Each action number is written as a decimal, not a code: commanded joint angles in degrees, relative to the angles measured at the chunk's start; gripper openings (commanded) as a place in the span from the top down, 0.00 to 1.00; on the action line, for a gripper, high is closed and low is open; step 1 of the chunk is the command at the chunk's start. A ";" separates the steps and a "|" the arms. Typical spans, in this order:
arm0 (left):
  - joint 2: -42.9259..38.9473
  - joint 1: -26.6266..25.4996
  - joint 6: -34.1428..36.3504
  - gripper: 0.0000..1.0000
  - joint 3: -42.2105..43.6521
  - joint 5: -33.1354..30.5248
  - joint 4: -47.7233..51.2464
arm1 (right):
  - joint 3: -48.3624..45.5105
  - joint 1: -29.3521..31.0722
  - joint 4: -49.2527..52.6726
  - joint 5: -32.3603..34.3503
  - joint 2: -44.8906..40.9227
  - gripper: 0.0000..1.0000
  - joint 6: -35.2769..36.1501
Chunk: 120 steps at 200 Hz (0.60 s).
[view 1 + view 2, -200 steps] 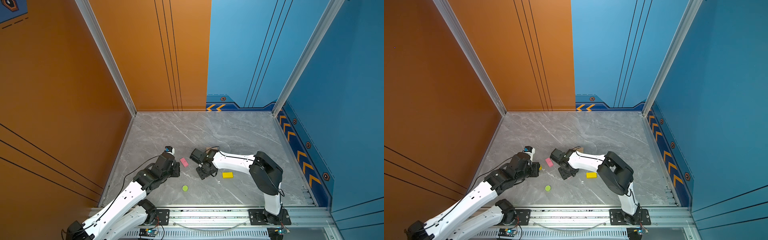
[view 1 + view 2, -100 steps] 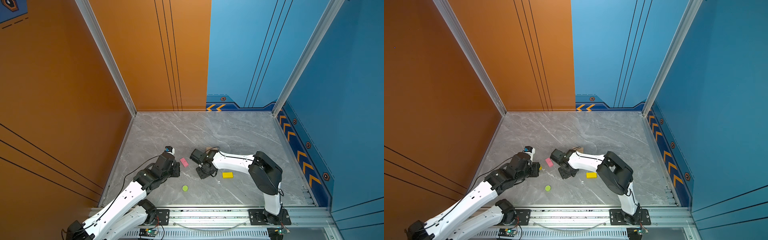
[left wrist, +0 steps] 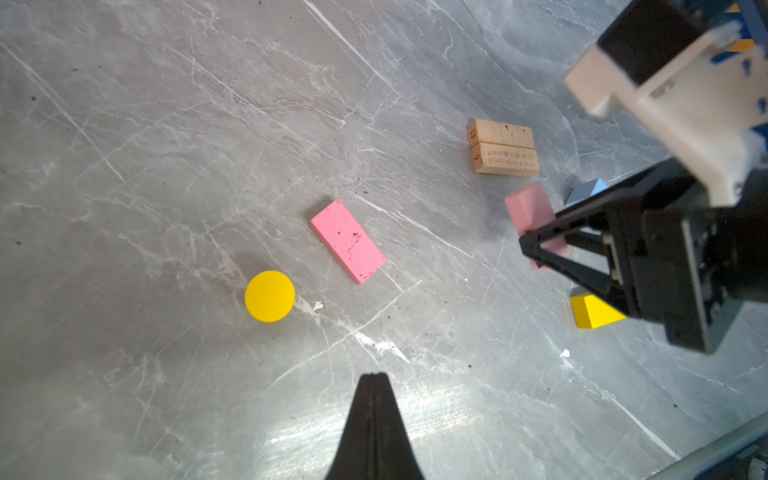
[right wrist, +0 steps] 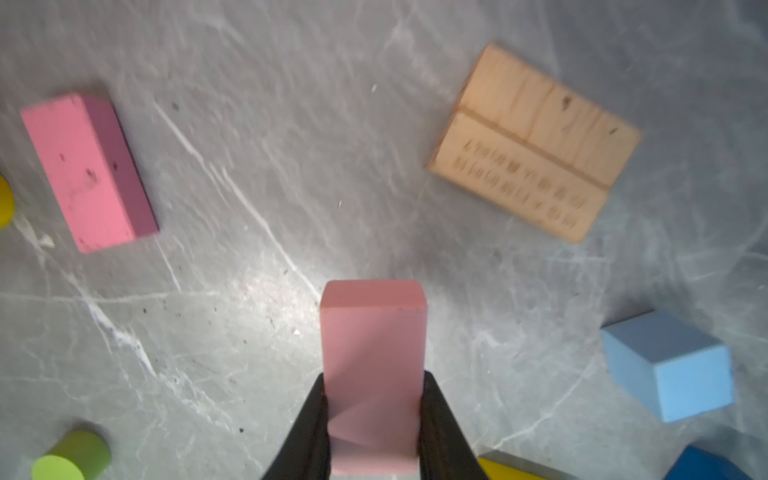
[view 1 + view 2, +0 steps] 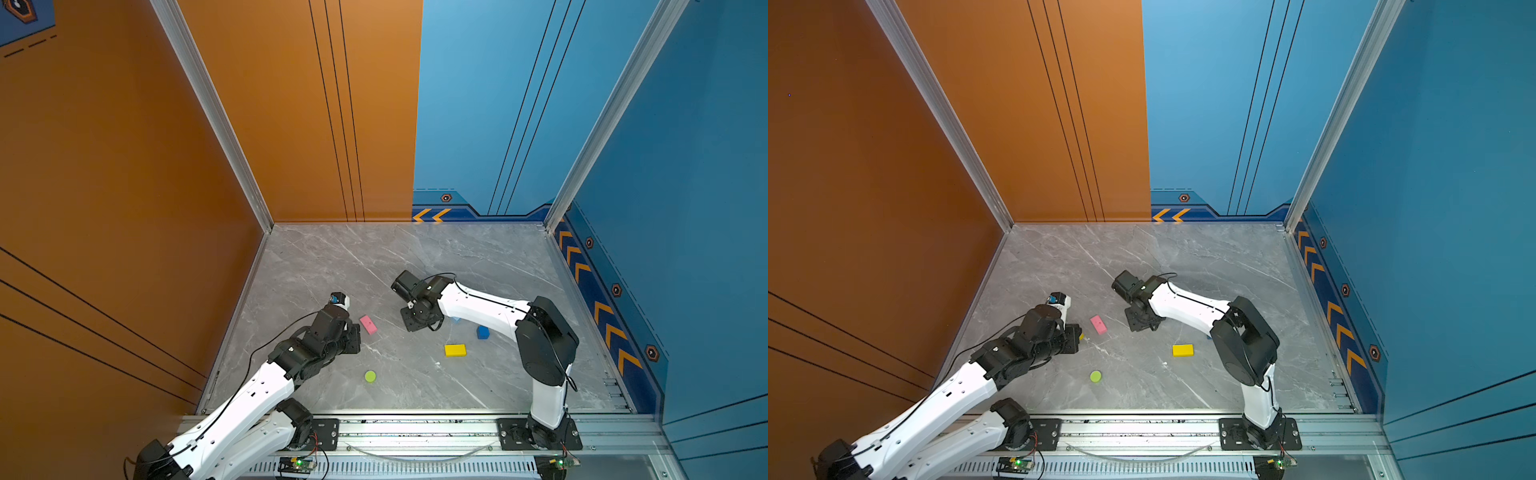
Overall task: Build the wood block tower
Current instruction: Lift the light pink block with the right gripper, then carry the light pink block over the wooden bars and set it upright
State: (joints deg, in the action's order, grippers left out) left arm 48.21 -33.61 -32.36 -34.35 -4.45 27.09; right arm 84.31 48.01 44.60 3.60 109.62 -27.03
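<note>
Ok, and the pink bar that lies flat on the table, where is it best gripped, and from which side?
Take the flat pink bar across its two long sides, near the middle, from straight above. It rests on its broad face, so only its narrow width likely fits between the jaws. Both long sides are free; the yellow cylinder stands apart.

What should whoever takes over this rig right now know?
Left gripper: shut, empty.
Right gripper: shut on a pink bar.
Planks lie side by side, touching, nothing on them.
Loose on the table: second pink bar, brick, light-blue cube, dark-blue cube, yellow cylinder, lime cylinder.
Left: stack all of these on the planks, probably the held bar first.
</note>
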 commanded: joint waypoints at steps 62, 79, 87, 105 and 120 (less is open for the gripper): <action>1.95 2.42 1.15 0.95 1.25 2.92 -3.07 | 7.66 -6.76 3.54 4.25 4.43 0.72 -2.69; 2.28 2.83 1.16 0.95 1.35 3.56 -3.43 | 8.48 -7.36 3.55 4.13 5.61 0.71 -3.53; 2.46 2.93 1.09 0.95 1.41 3.73 -3.53 | 8.74 -7.49 3.55 4.08 6.07 0.71 -3.95; 2.77 3.18 1.16 0.95 1.47 4.08 -3.78 | 9.03 -7.47 3.15 4.58 6.98 0.70 -4.50; 3.15 3.40 1.24 0.95 1.48 4.34 -3.98 | 9.02 -7.49 2.47 5.25 7.56 0.70 -5.11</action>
State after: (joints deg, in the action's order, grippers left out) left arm 50.81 -30.92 -32.34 -33.76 -1.67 23.79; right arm 91.83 40.49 46.09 6.37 116.09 -29.95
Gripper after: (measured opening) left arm 0.049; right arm 0.304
